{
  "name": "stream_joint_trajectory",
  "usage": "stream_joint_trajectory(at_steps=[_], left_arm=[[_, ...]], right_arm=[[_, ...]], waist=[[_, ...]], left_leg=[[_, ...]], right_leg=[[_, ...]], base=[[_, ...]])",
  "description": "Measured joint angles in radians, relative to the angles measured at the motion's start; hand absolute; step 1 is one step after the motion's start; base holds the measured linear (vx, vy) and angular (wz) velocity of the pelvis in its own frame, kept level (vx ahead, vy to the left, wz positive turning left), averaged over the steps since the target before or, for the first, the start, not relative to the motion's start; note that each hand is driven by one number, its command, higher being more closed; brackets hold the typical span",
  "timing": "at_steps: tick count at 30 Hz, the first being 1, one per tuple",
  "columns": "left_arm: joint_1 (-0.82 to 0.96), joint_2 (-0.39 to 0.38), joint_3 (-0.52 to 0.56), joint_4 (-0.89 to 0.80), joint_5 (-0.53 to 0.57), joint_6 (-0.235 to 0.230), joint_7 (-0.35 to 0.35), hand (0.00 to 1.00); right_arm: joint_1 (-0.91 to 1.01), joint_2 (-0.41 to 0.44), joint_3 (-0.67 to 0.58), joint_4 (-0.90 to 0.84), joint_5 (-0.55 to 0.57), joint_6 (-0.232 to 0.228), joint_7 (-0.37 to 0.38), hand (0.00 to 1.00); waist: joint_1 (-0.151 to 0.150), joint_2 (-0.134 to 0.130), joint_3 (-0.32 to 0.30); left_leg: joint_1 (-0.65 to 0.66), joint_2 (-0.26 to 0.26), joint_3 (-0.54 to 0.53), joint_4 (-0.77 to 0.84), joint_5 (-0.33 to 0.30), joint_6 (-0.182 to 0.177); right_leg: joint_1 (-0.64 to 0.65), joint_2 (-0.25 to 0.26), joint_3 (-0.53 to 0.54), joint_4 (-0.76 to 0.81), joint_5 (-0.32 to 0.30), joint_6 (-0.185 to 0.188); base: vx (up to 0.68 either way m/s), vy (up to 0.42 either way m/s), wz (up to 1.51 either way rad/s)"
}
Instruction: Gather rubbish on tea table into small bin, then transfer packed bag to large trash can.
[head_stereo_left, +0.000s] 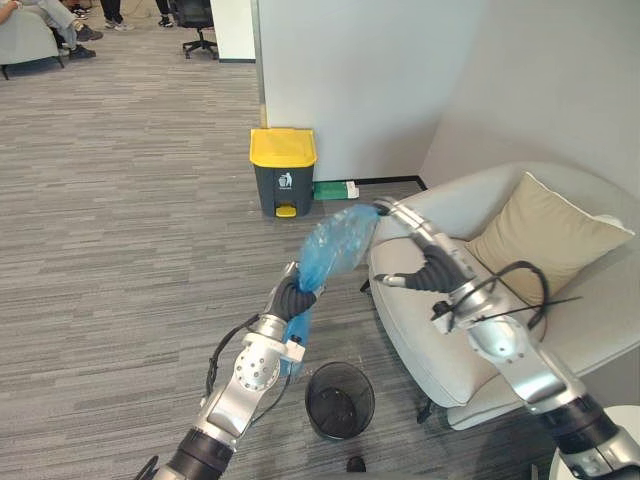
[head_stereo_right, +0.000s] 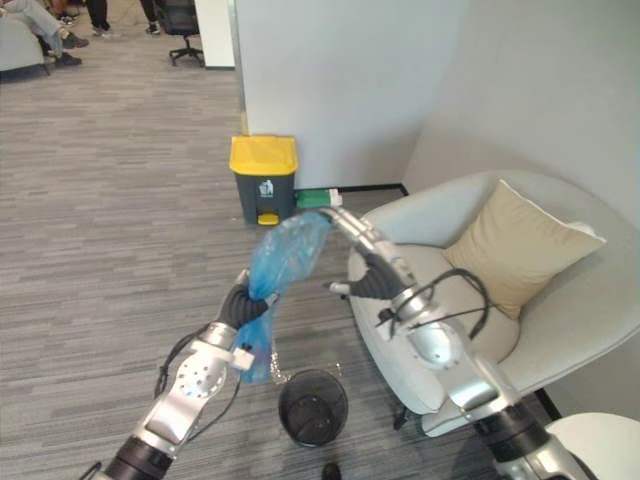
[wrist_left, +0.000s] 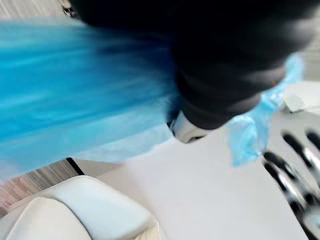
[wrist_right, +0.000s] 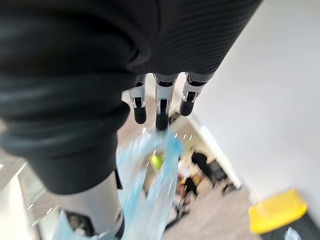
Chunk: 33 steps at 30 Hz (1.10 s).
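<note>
Nearest, left hand (head_stereo_left: 297, 295) up above grey striped carpet (head_stereo_left: 130, 200), dark cover pressed into the narrowed neck of a crumpled translucent blue plastic bag (head_stereo_left: 338, 245); grip hidden by the plastic, so cannot tell whether clasped or slack. Bag's tail dangling below that hand, bulk billowing up and across to right hand (head_stereo_left: 398, 214). Right hand stretched flat, fingers (wrist_right: 160, 107) straight, tips at the bag's upper end, nothing clasped. Below the bag, small round black wire-mesh bin (head_stereo_left: 340, 400) upright on the carpet, just beside a light-grey rounded armchair (head_stereo_left: 600, 320) with a beige square cushion (head_stereo_left: 545, 235). Farther off, against a white wall (head_stereo_left: 350, 80), large dark-grey pedal trash can (head_stereo_left: 283, 170) with yellow lid down, well apart from the bag. Just beside the can, flat green item (head_stereo_left: 335, 190).
</note>
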Motion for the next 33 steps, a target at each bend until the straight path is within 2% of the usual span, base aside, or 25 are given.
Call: stream_joint_trajectory(at_steps=[3, 7, 10, 14, 16, 21, 24, 27, 33], left_arm=[[0.038, -0.009, 0.036, -0.024, -0.001, 0.000, 0.000, 1.00], [0.096, -0.023, 0.069, -0.026, -0.002, 0.000, -0.001, 1.00], [0.159, -0.052, 0.104, -0.024, -0.002, 0.004, -0.002, 1.00], [0.205, -0.068, 0.131, 0.033, -0.021, 0.005, -0.005, 1.00], [0.213, -0.068, 0.169, 0.145, -0.040, 0.013, -0.022, 1.00], [0.233, -0.092, 0.235, 0.308, -0.093, 0.044, -0.047, 1.00], [0.240, -0.111, 0.279, 0.392, -0.160, 0.058, -0.054, 1.00], [0.246, -0.126, 0.332, 0.460, -0.197, 0.071, -0.063, 1.00], [0.259, -0.127, 0.363, 0.574, -0.218, 0.081, -0.063, 1.00]], right_arm=[[0.088, 0.106, -0.079, -0.005, -0.033, 0.023, -0.027, 0.00], [0.199, 0.232, -0.114, 0.023, -0.039, 0.053, -0.040, 0.00], [0.287, 0.359, -0.136, 0.151, -0.037, 0.086, -0.033, 0.00], [0.347, 0.430, -0.155, 0.340, -0.027, 0.114, -0.002, 0.00], [0.345, 0.481, -0.195, 0.502, -0.013, 0.133, 0.020, 0.00], [0.340, 0.505, -0.255, 0.725, 0.061, 0.155, 0.044, 0.00], [0.335, 0.514, -0.281, 0.829, 0.130, 0.166, 0.048, 0.00], [0.331, 0.521, -0.295, 0.903, 0.170, 0.178, 0.049, 0.00], [0.312, 0.522, -0.301, 1.009, 0.211, 0.190, 0.051, 0.00]], waist=[[-0.004, 0.003, -0.002], [-0.007, 0.011, -0.007], [-0.013, 0.016, -0.012], [-0.014, 0.018, -0.012], [-0.018, 0.018, -0.012], [-0.021, 0.022, -0.009], [-0.021, 0.026, -0.005], [-0.020, 0.029, -0.001], [-0.019, 0.029, 0.009]], left_leg=[[0.000, -0.001, 0.000, 0.000, 0.000, 0.000], [-0.002, -0.002, 0.000, 0.000, 0.000, 0.000], [-0.005, -0.003, -0.002, 0.000, 0.000, 0.000], [-0.007, -0.003, -0.006, 0.003, 0.000, 0.000], [-0.009, -0.003, -0.007, 0.008, 0.000, 0.000], [-0.007, -0.006, -0.013, 0.019, -0.004, 0.002], [-0.002, -0.009, -0.014, 0.019, -0.008, 0.003], [-0.001, -0.010, -0.013, 0.019, -0.009, 0.003], [0.010, -0.014, -0.013, 0.018, -0.017, 0.002]], right_leg=[[0.000, -0.001, 0.000, 0.000, 0.000, 0.001], [-0.001, -0.002, 0.000, -0.002, -0.001, 0.001], [-0.001, -0.004, 0.000, -0.007, 0.000, 0.001], [0.002, -0.006, -0.002, -0.011, 0.002, -0.001], [0.003, -0.006, -0.004, -0.015, 0.007, -0.001], [0.014, -0.012, -0.014, -0.017, 0.006, 0.001], [0.020, -0.016, -0.016, -0.017, -0.002, 0.010], [0.021, -0.020, -0.016, -0.017, -0.004, 0.013], [0.034, -0.026, -0.015, -0.017, -0.008, 0.019]], base=[[0.00, 0.000, 0.00], [0.00, 0.000, 0.00], [0.00, 0.000, 0.00], [0.00, 0.000, 0.02], [0.00, 0.000, 0.00], [0.00, 0.000, 0.02], [0.00, 0.000, 0.02], [-0.03, 0.000, 0.00], [0.00, 0.000, 0.00]])
